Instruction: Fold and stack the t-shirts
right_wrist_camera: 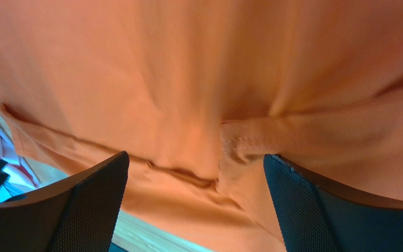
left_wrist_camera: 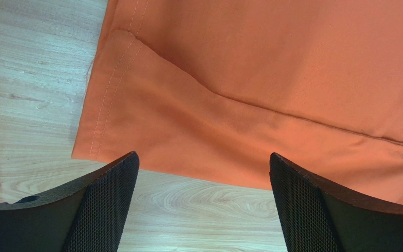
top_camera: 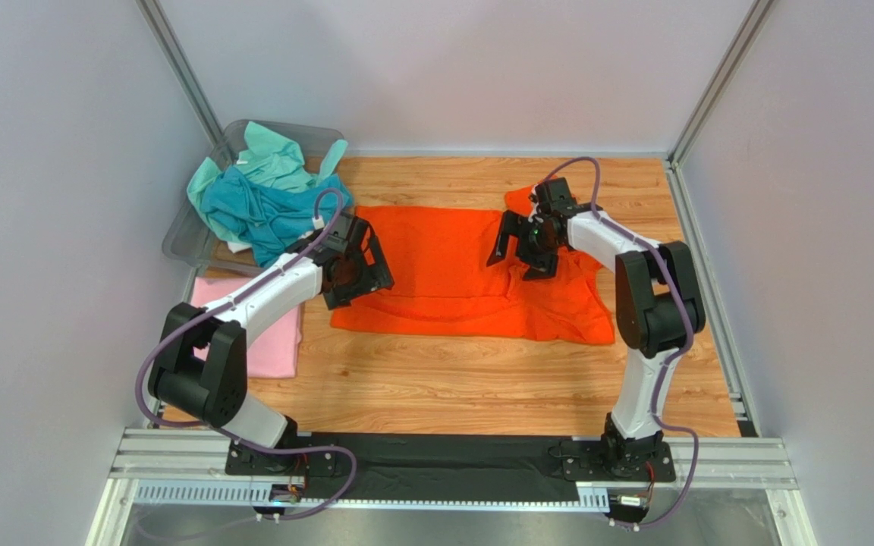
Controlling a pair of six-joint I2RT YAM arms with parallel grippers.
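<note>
One orange t-shirt (top_camera: 453, 273): spread flat on the middle of the table (top_camera: 464, 393), mid-fold by the look of it, with a flap already doubled over along its length.
Long axis: runs left-right across the table, so side to side in front of the arms.
Which way it points: stitched hem edge sits at the left end, and a sleeve-ish bit pokes out at the far right corner, so I'd guess neck end is to the right. Collar itself is not visible.
Left gripper (top_camera: 353, 264): over the shirt's left end, jaws spread wide, nothing between them.
Right gripper (top_camera: 521, 245): over the right part of the shirt, jaws also wide apart and empty.
Step in hand: folding the orange one, hands off between grabs.
Next move: probably needs fresh pinches on matching edges, both arms lifting evenly so the flap doesn't slide.
Pink t-shirt (top_camera: 271, 341): folded flat, near left, likely the stack base.
Teal t-shirt (top_camera: 259, 211) and mint green t-shirt (top_camera: 276, 154): crumpled in the bin (top_camera: 185, 241), far left.
</note>
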